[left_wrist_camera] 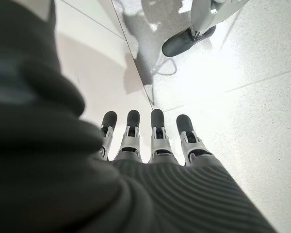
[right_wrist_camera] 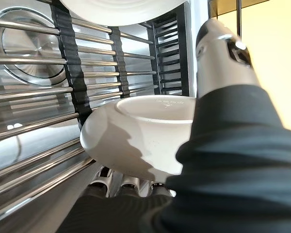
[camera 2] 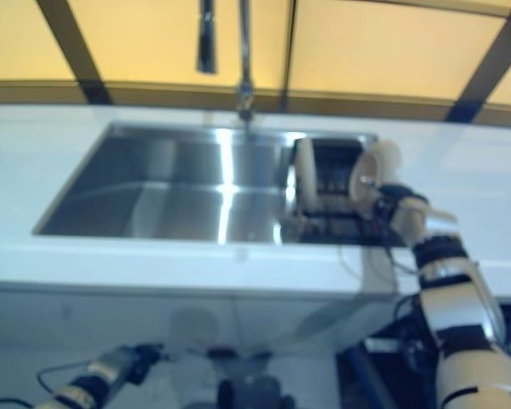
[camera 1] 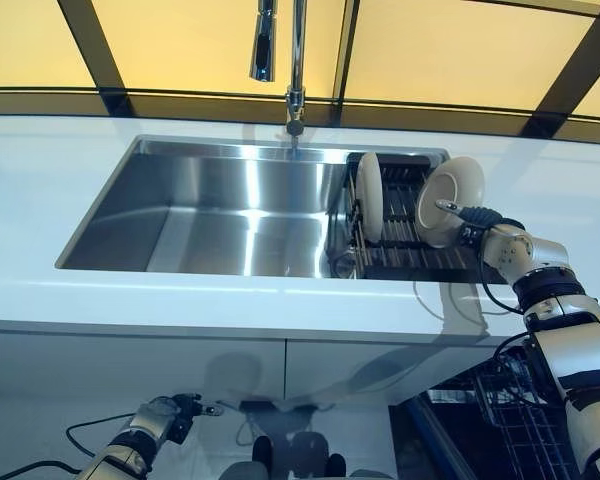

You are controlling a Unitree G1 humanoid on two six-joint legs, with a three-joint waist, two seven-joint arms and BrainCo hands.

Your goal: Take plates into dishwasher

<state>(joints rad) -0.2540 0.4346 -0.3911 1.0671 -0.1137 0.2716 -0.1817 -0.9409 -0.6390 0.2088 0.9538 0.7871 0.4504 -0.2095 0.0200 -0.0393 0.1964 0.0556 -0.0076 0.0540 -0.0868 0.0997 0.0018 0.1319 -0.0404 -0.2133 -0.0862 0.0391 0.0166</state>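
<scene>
Two white plates stand on edge in a dark wire dish rack (camera 1: 405, 250) in the right end of the steel sink (camera 1: 210, 210). My right hand (camera 1: 477, 222) is open around the right plate (camera 1: 458, 195), thumb on its front and fingers behind it. In the right wrist view the plate (right_wrist_camera: 136, 131) sits between the thumb (right_wrist_camera: 223, 53) and the fingers (right_wrist_camera: 126, 184). The other plate (camera 1: 369, 197) stands alone to the left in the rack. My left hand (camera 1: 170, 415) hangs low by the cabinet front, its fingers (left_wrist_camera: 157, 131) straight and empty.
A tall faucet (camera 1: 295, 60) rises behind the sink's middle. White countertop (camera 1: 40, 180) surrounds the sink. The open dishwasher's dark wire basket (camera 1: 510, 400) shows at the lower right, below the counter edge.
</scene>
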